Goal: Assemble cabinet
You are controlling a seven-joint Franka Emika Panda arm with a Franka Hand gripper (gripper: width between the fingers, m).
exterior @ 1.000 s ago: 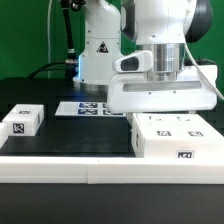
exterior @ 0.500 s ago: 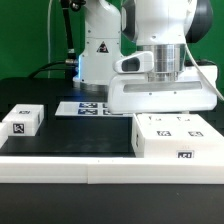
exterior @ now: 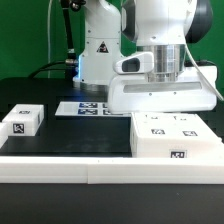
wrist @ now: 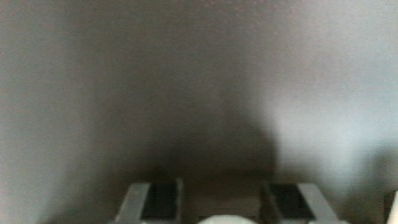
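gripper (wrist: 221, 187) fingers (wrist: 157, 200) closing, nearly touching a blurred dark grey surface; cabinet (exterior: 175, 140) just in front of the gripper

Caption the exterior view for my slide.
Gripper behind the white cabinet; small tagged block and marker board lie apart.

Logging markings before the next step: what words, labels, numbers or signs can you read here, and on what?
No readable words, brands or numbers in either view.
The warning triangle on the robot base: symbol too small to read.
Square tags on the cabinet, small white block and marker board: patterns, no text.
Wrist view: blurred, nothing legible.
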